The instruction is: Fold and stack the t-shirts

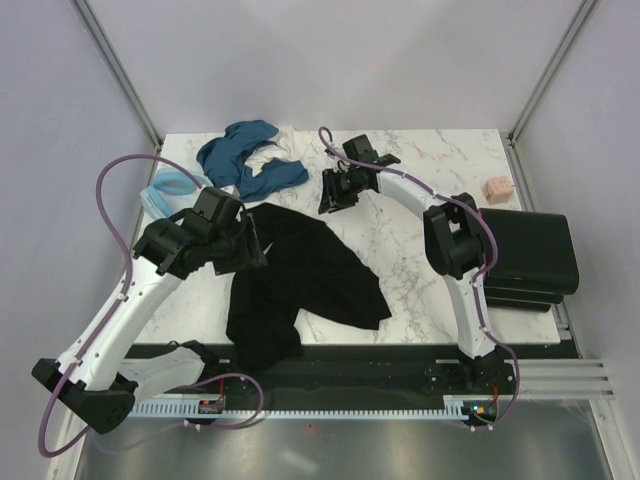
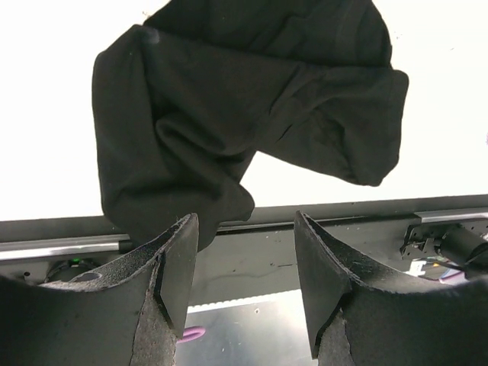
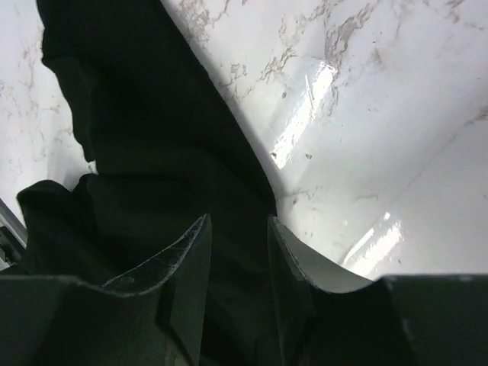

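Black t-shirt [image 1: 300,280] lies crumpled and doubled over itself in the middle of the marble table [image 1: 430,160], with its lower part bunched at the bottom edge of the tabletop, over the dark rail. That is the first risk: a pull toward the bottom of the frame could probably slide the cloth off the table.

The left gripper [image 2: 245,229] is high above the shirt's left side with its fingers well apart and nothing between them. The cloth in front is piled in thick folds, but far below the fingers, so closing here would catch nothing.

The right gripper [image 3: 232,221] is at the shirt's upper edge with its fingers partly apart. Dark cloth fills the gap, and I cannot tell whether any is pinched. If it is, a lift would twist the shirt further.

The unfolded heap of teal, white and light blue shirts [image 1: 245,160] at upper left lies near the left arm and could snag. The folded black stack [image 1: 530,260] at right is well apart.
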`<action>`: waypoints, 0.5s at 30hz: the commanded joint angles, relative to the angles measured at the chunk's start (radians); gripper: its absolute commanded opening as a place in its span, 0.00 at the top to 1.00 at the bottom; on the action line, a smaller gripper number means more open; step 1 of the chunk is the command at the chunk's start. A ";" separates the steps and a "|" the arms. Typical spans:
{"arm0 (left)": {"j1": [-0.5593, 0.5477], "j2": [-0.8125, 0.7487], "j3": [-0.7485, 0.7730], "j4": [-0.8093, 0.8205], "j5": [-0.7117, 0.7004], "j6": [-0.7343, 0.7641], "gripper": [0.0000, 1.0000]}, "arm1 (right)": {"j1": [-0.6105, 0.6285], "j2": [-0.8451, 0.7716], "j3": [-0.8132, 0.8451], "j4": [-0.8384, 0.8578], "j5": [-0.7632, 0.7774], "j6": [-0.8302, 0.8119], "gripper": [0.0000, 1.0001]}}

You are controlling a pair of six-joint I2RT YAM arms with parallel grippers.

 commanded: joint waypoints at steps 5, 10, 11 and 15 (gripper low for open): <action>0.005 0.051 0.027 0.047 -0.001 -0.023 0.40 | 0.013 0.101 -0.010 0.122 -0.113 0.022 0.56; 0.006 0.074 0.024 0.061 0.007 -0.019 0.39 | 0.033 0.104 -0.050 0.125 -0.118 0.017 0.55; 0.006 0.077 0.022 0.064 0.008 -0.020 0.39 | 0.036 0.104 -0.053 0.122 -0.119 0.015 0.54; 0.008 0.083 0.024 0.072 0.011 -0.022 0.39 | 0.036 0.045 -0.103 0.122 -0.118 0.003 0.52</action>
